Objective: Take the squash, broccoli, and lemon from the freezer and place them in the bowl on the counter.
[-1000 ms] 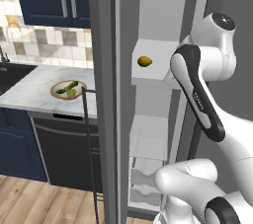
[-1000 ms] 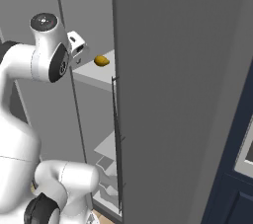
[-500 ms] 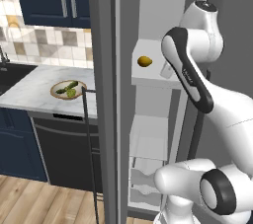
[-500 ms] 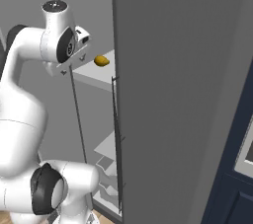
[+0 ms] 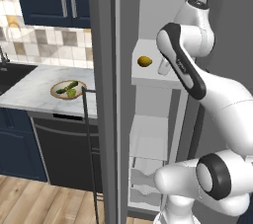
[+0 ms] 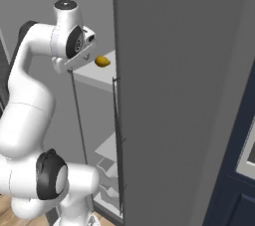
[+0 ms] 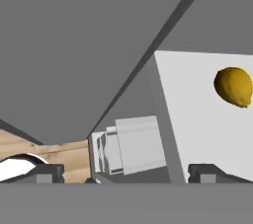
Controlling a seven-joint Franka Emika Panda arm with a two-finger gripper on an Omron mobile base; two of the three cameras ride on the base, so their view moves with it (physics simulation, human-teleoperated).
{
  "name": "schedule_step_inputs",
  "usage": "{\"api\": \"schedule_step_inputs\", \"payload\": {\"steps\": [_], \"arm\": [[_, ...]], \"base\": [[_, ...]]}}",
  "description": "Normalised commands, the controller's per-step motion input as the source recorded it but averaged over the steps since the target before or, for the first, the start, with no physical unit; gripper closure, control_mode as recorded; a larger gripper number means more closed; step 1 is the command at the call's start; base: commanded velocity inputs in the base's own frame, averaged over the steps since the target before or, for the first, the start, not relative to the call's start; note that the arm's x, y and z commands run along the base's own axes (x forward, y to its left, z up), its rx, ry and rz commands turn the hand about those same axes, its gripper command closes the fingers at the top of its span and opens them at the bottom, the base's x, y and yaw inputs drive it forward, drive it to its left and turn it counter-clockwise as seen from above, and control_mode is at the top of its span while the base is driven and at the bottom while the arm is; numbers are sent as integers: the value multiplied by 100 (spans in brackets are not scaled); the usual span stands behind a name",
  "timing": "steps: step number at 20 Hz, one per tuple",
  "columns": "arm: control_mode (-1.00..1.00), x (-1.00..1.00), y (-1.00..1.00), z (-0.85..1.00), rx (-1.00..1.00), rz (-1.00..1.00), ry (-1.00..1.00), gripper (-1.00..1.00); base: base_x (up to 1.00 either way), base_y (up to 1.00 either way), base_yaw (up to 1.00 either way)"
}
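the gripper (image 7: 126,171) is spread wide and holds nothing, its two dark fingertips (image 7: 47,171) far apart at the bottom of the hand view, hanging at the front edge of a white shelf (image 7: 197,114) inside the freezer (image 5: 163,25). one lemon (image 5: 144,61) lies on that shelf, near the gripper but not touching it. one bowl (image 5: 68,90) with a tan rim sits on the counter (image 5: 34,87), well to the left of the freezer, and in it lie one dark green squash (image 5: 65,88) and one light green broccoli (image 5: 72,93), side by side. the counter is white marble with grey veins over dark navy cabinets (image 5: 15,144), with a tiled wall behind it, more navy cabinets above, and a wooden floor (image 5: 39,201) below. the grey freezer door (image 5: 123,104) stands open, and white drawers (image 5: 146,178) show in the lower part of the compartment. compared with a second ago, the arm has swung further into the freezer and its hand has come closer to the lemon; the lemon and the bowl's contents have not moved.
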Motion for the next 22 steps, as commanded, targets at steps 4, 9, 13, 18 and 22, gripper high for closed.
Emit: {"api": "schedule_step_inputs", "payload": {"steps": [4,9,13,18,22], "arm": [[-100,32,-1,-9,0,5,0,-100],[-100,29,-2,0,0,1,2,-100],[-100,24,-13,0,0,2,3,-100],[-100,28,-5,-2,0,2,3,-100],[-100,32,-2,-5,0,2,1,-100]], "base": [[0,0,0],[0,0,0],[0,0,0],[0,0,0],[0,0,0]]}}
